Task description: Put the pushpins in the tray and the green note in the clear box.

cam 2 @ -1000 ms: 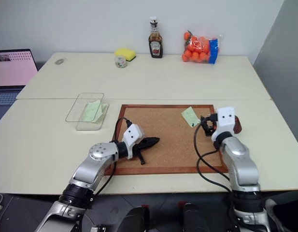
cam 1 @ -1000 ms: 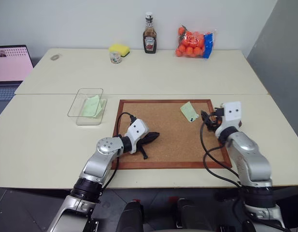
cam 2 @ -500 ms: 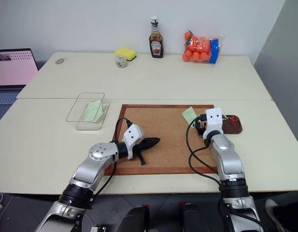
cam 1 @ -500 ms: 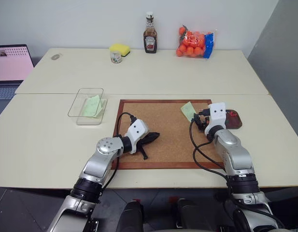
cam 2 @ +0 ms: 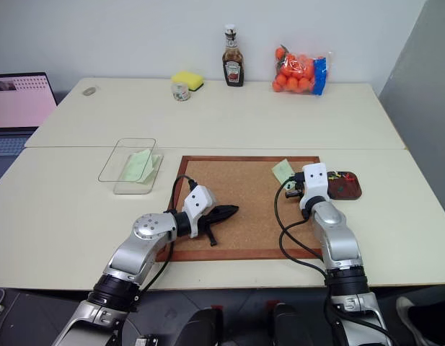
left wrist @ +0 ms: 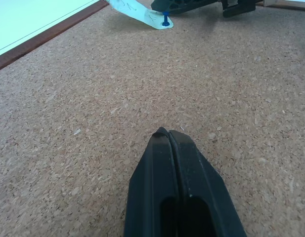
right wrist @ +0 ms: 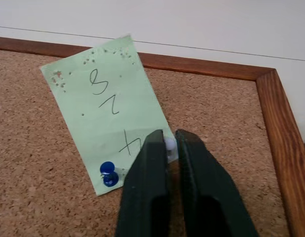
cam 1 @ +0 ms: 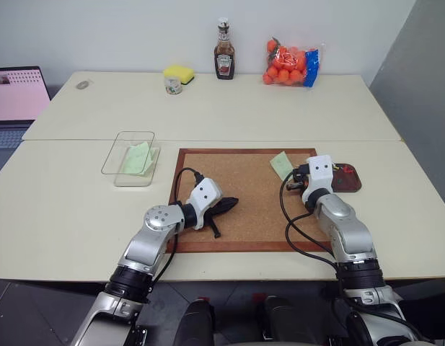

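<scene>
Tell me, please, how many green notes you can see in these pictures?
3: two green notes lie in the clear box; another is pinned near the corkboard's far right corner. More may be hidden.

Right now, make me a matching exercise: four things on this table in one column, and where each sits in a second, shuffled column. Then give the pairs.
Things
1. green note
2. tray
3. clear box
4. ketchup bottle

Places
A. on the table just off the corkboard's right edge
B. at the far edge of the table, beside the bag of oranges
C. pinned on the corkboard near its far right corner
D. on the table off the corkboard's far left corner

Pairs: 1-C, 2-A, 3-D, 4-B
</scene>
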